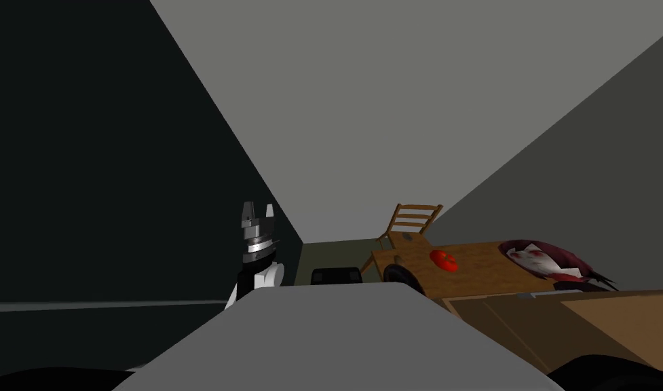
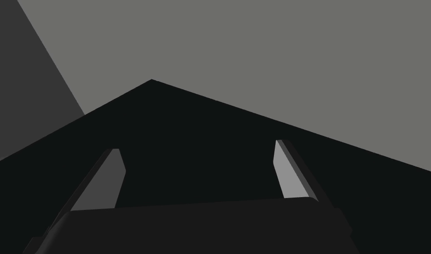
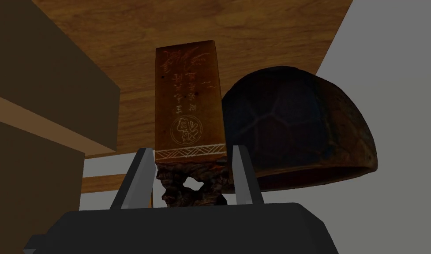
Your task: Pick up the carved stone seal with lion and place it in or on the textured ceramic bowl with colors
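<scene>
The right gripper (image 3: 190,149) has its two fingers set narrow on the seal (image 3: 188,97), pressing the sides of its dark carved end, the lumpy part nearest the gripper's body. The rest of the seal, a brown block scratched with pale characters and a round mark, runs away from the fingers toward the wooden table (image 3: 263,35). Gripping the carved end leaves the long plain block free, which I judge suits lowering it block-first into something. I cannot tell whether the far end rests on the table or hangs clear of it.

The bowl (image 3: 298,128) sits just beside the seal, dark and rounded with faint panel lines on its wall. Its rim is turned toward the gripper (so the mouth is open to a hand coming from this side). I cannot tell whether seal and bowl touch. With the grasp made and the bowl so near, the step in hand looks like a lift and a short carry sideways over the rim. The risk is the block knocking the bowl's wall.

The left gripper (image 1: 258,212) is held up at the robot's left, well apart from the table, fingers wide and empty, out of the working arm's way
</scene>
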`<state>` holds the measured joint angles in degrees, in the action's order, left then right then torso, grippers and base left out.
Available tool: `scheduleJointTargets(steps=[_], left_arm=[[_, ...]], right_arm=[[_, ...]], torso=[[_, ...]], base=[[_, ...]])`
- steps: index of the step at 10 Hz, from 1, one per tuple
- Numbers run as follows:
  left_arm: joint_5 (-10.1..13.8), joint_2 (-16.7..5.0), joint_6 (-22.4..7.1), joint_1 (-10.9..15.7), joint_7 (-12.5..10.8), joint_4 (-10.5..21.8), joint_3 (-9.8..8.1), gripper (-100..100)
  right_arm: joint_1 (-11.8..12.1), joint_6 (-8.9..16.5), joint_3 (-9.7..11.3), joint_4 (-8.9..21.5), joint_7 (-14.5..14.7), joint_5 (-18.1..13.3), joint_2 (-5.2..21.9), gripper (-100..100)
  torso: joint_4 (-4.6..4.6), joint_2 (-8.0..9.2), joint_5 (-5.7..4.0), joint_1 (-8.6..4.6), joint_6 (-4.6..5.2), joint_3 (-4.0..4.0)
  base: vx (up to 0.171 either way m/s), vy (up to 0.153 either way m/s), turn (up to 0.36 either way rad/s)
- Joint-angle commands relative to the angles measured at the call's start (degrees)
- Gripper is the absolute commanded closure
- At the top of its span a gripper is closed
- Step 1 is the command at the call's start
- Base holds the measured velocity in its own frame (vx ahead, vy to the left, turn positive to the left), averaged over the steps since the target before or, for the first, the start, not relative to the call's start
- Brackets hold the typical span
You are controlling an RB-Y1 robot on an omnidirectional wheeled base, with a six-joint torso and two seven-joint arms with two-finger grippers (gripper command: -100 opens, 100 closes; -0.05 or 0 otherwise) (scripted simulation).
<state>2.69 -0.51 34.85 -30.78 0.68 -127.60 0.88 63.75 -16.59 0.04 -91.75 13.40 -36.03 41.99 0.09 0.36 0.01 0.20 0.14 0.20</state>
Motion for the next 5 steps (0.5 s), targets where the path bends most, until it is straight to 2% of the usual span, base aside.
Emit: scheduleJointTargets(steps=[1, 2, 4, 5], left_arm=[[0.0, 0.0, 0.0, 0.0, 0.0, 0.0, 0.00, 0], [0.0, 0.0, 0.0, 0.0, 0.0, 0.0, 0.00, 0], [0.0, 0.0, 0.0, 0.0, 0.0, 0.0, 0.00, 0], [0.0, 0.0, 0.0, 0.0, 0.0, 0.0, 0.00, 0]], right_arm=[[-0.8, -0.8, -0.2, -0.6, -2.3, 2.9, -0.7, 100], [-0.8, -0.8, -0.2, -0.6, -2.3, 3.5, -0.7, 100], [-2.3, -2.4, -0.6, -1.1, -5.4, 7.4, -2.1, 100], [-2.3, -2.4, -0.6, -1.1, -5.4, 8.9, -2.1, 100]], torso=[[0.00, 0.00, 0.00, 0.00, 0.00, 0.00], [0.06, 0.25, 0.00, -0.04, 0.03, 0.14], [0.05, 0.10, -0.07, -0.07, 0.07, 0.08], [0.08, 0.24, -0.08, 0.01, 0.08, 0.15]], base=[[-0.208, -0.002, 0.057], [-0.156, -0.002, 0.028], [-0.151, 0.026, 0.055], [-0.137, 0.023, 0.030]])
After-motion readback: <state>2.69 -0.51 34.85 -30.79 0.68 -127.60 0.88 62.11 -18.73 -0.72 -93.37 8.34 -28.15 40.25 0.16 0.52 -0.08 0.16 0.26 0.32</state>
